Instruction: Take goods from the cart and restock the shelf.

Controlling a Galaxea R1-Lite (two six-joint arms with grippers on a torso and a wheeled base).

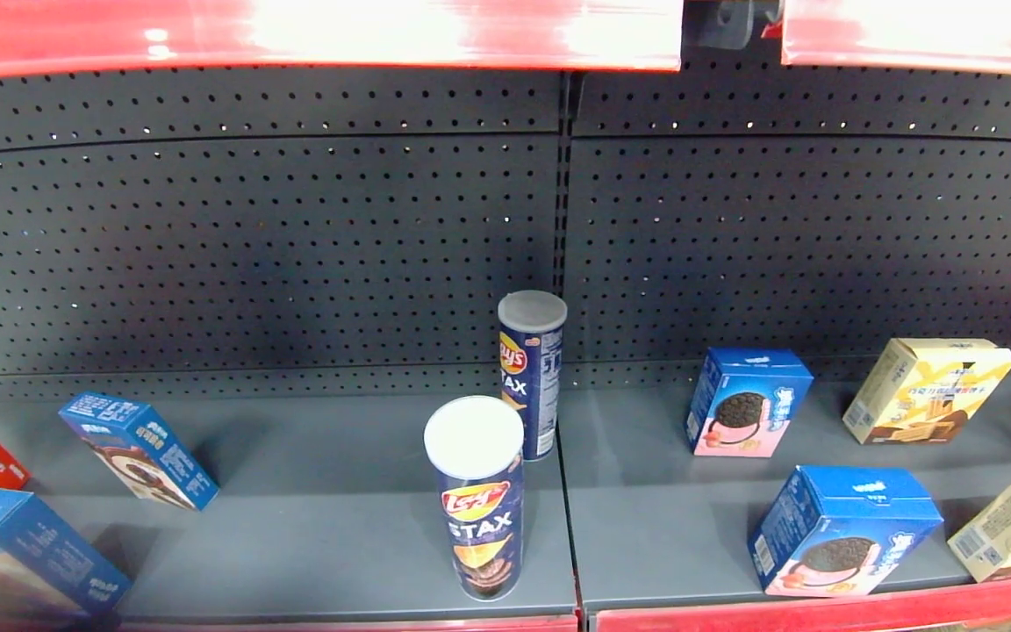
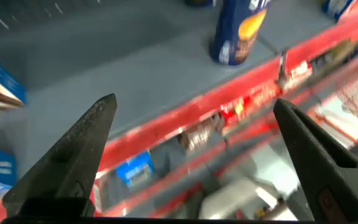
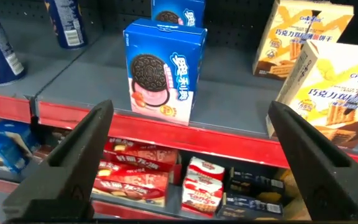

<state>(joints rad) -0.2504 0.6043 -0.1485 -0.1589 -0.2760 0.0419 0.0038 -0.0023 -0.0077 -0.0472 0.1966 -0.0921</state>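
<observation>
Dark pegboard (image 1: 251, 219) backs the grey shelf (image 1: 295, 474), with a red edge strip (image 1: 821, 610) along its front. Stock on it: two chip cans upright at centre frame, front can (image 1: 476, 496) close to the edge strip, rear can (image 1: 530, 373) just behind. Cookie boxes (image 1: 839, 531) lower right, wafer boxes (image 1: 927, 391) far right, blue boxes (image 1: 139, 449) askew lower left. Left claw (image 2: 194, 106) and right claw (image 3: 189, 111) are both spread wide, holding nothing, out in front of the edge strip. Judgement: the step is fetching the next item from the cart. Best target is the bare middle-left span. Come in high over the edge strip and stay clear of the front can, which looks tippy. Set down upright, label out.
</observation>
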